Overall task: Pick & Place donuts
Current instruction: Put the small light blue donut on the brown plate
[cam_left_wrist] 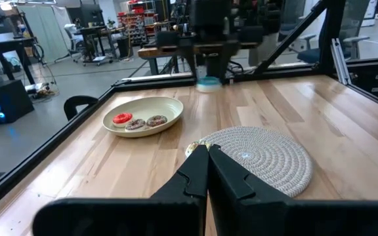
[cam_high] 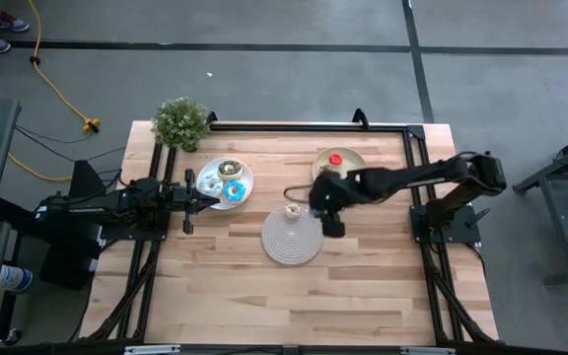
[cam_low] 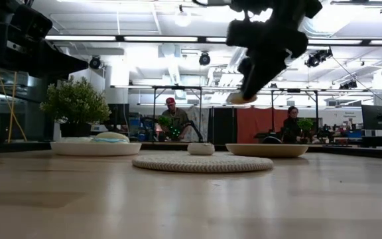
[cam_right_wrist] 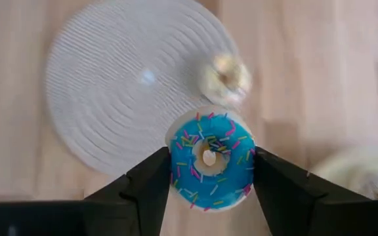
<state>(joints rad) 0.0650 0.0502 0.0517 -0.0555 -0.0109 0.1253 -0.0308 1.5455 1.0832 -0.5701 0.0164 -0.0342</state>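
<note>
My right gripper (cam_right_wrist: 209, 172) is shut on a blue-iced donut with sprinkles (cam_right_wrist: 209, 160). It hangs in the air (cam_low: 241, 98) over the gap between the round spiral mat (cam_high: 292, 237) and the yellow-green plate (cam_high: 348, 156). A cream mini donut (cam_right_wrist: 225, 77) rests on the mat's far edge. A red mini (cam_left_wrist: 121, 119) and two brown donuts (cam_left_wrist: 156, 120) lie on the yellow-green plate. The white plate (cam_high: 248, 176) holds more donuts, one of them a blue one (cam_high: 233, 190). My left gripper (cam_left_wrist: 207, 164) waits shut beside the white plate, on the side toward the table's left edge. My right gripper pinches the blue-iced donut's outer rim (cam_right_wrist: 176, 164) between its two fingers, one on each opposite side. The fingers slant down from the table's right side. The donut is lifted clear of the table, its iced face turned up toward the wrist.
A small potted plant (cam_high: 181, 122) stands at the far left corner. A black frame (cam_high: 304, 126) runs along the table's far and side edges. The near half of the wooden table (cam_high: 294, 296) is bare wood.
</note>
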